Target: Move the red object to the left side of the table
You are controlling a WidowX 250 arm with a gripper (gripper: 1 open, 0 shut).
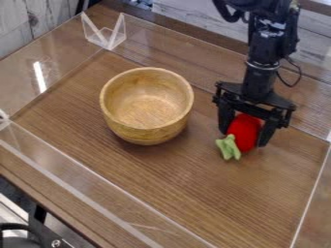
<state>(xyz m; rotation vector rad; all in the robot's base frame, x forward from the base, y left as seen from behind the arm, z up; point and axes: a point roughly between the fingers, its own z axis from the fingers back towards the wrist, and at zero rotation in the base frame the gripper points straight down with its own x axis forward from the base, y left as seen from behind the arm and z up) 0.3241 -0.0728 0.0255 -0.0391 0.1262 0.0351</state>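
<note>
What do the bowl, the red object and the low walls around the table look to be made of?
Bowl: pale wood, matte, faint grain rings. Red object: likely felt or fabric, matte red with a green stem. Walls: clear acrylic or similar, see-through with bright edges. Table: brown wood-grain, possibly laminate.

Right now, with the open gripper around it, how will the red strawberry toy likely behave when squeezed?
The red strawberry toy looks rounded, so it may slip between the gripper fingers. Lying on the table, its egg shape could roll if nudged. It seems small, probably light.
</note>
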